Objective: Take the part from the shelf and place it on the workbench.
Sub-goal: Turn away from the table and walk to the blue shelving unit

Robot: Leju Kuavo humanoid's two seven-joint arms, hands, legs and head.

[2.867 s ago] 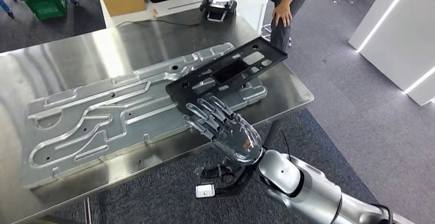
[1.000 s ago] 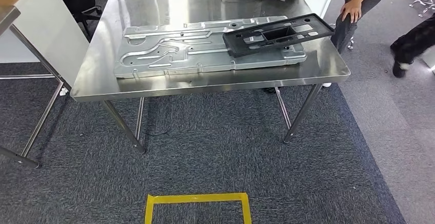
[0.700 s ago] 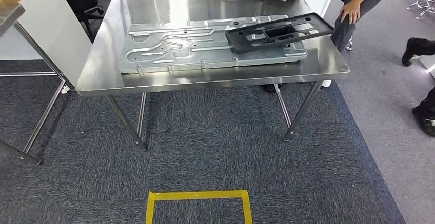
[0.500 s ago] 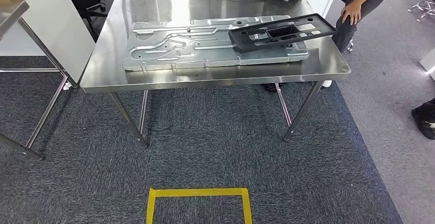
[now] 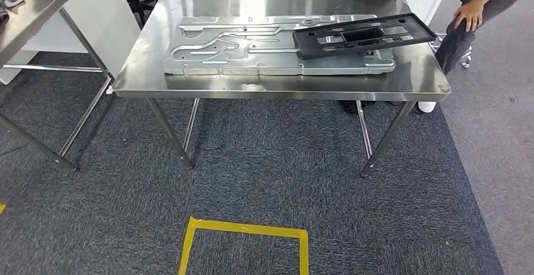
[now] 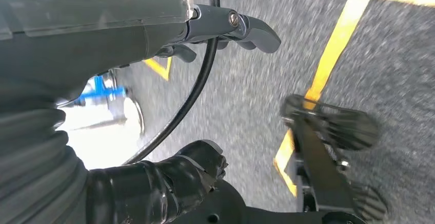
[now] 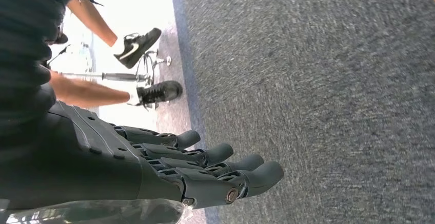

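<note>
Two hands are hanging at the robot's sides over grey carpet; the right hand (image 7: 169,175) is holding nothing, fingers extended and slightly apart; the left hand (image 6: 154,34) is also carrying nothing, though how far its fingers are spreading cannot be told. Judged from this, the placing step is looking done. The black plastic part (image 5: 365,34) is lying flat on the ribbed aluminium panel (image 5: 252,51), which is resting on the steel workbench (image 5: 277,89); the part's far end is reaching toward the bench's right edge. It is appearing as a long, thin frame with rectangular cut-outs and a deeper central recess; a person (image 5: 478,4) is sitting just beside the bench corner.
</note>
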